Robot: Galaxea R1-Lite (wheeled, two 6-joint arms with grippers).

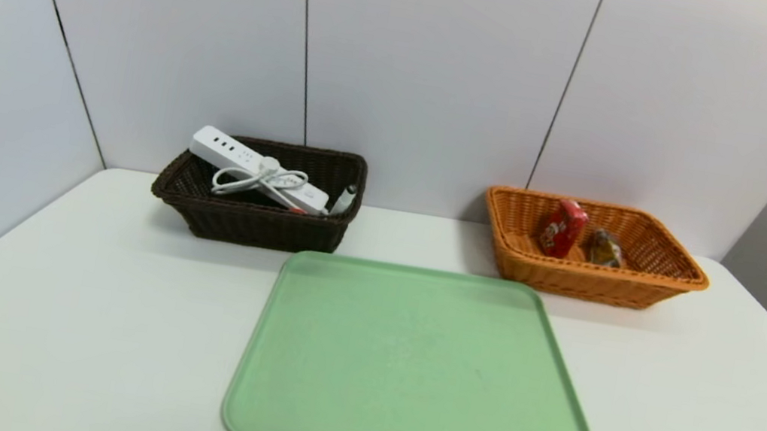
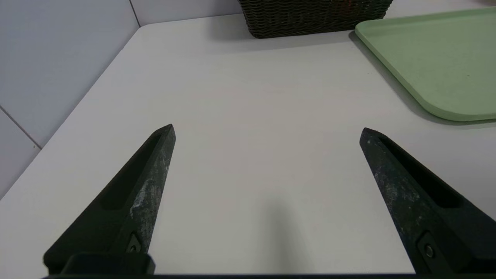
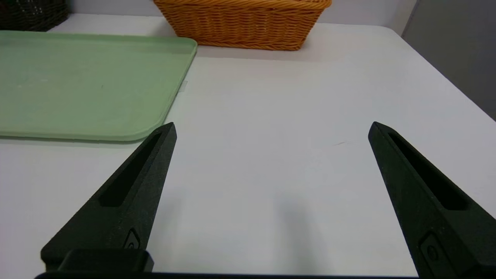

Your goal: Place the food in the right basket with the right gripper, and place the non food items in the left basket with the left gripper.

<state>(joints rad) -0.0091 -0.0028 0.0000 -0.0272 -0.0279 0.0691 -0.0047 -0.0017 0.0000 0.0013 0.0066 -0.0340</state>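
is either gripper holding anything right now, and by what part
Nothing is held. The left gripper and right gripper are both open over bare table.

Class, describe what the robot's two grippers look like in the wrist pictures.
Left gripper: two black tapering fingers, slotted, with pale scuffs on the inner faces. Right gripper: the same black pointed, slotted fingers, cleaner. No cables show.

I can read no text anywhere ahead of my claws. The red carton [image 1: 563,228] bears print, but it is too small to make out.
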